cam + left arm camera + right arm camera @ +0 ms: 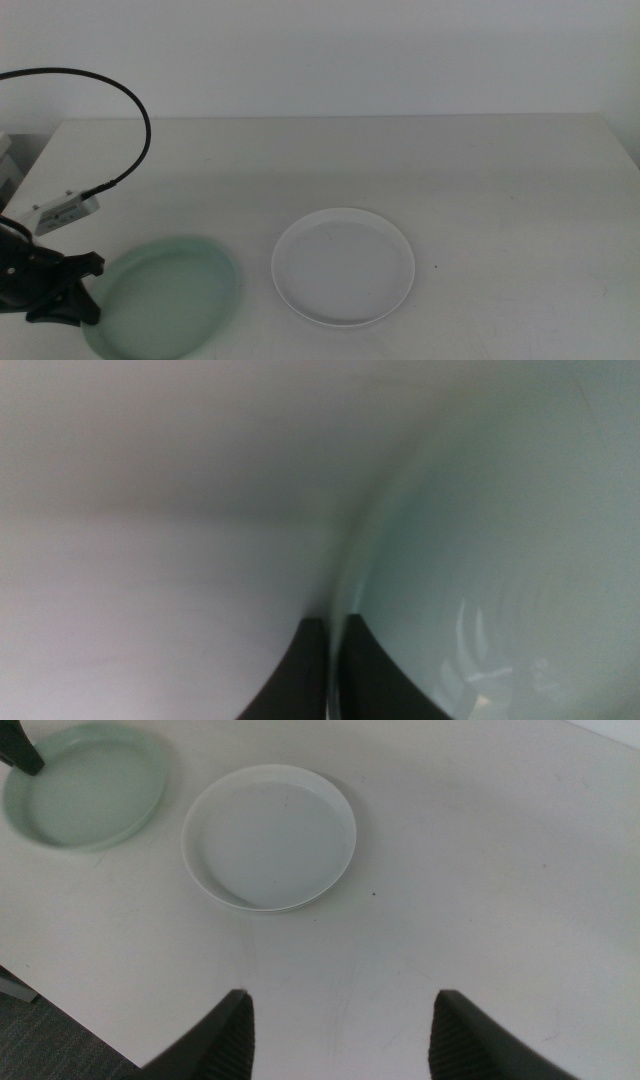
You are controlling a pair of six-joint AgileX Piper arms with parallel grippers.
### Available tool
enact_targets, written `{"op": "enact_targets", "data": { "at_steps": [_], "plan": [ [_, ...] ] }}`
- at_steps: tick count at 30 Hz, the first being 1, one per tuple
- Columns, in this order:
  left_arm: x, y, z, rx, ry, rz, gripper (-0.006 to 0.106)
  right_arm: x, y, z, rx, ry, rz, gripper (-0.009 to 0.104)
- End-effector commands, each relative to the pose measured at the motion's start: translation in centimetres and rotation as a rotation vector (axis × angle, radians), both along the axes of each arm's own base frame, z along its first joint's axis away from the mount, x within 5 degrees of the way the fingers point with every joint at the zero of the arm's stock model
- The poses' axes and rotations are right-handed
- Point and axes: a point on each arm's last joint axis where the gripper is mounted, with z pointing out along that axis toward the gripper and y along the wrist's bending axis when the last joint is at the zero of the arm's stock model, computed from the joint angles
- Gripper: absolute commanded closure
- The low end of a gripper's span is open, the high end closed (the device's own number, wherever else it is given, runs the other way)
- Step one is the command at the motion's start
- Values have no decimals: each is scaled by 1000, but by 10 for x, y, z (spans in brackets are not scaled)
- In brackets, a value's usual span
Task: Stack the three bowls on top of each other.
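Two bowls show in the middle view, not three; you cannot see a grey one anywhere. The white bowl sits flat near the middle of the table. The mint green bowl is just beside it, toward the left side and near the front edge. Your left gripper is at that bowl's outer rim, with one jaw inside the rim and one outside it. The green bowl looks blurry, so I think it is being moved. You hold it by the rim because a bowl this flat gives you nothing else to pinch.

In the left wrist view, the jaws are squeezed tight on the thin green rim, one each side.

In the right wrist view, your right gripper hangs above the near side of the table with its jaws wide apart and nothing in them. It waits, out of the way. Both bowls lie well apart from it.
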Motion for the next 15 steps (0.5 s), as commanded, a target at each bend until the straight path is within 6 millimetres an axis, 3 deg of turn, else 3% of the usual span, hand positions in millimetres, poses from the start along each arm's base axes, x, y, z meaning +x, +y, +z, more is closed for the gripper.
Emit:
{"op": "enact_targets", "data": {
  "at_steps": [1,8,11,15],
  "plan": [
    [2,-2,25,7,-48,7,100,2,0,10,22,-73,-12,50],
    [2,-15,108,7,-149,-28,100,2,0,10,22,-73,-12,50],
    [12,-42,137,34,-171,-81,100,2,0,10,22,-73,-12,50],
    [29,-93,157,45,-220,-166,100,2,0,10,22,-73,-12,50]
  ]
}}
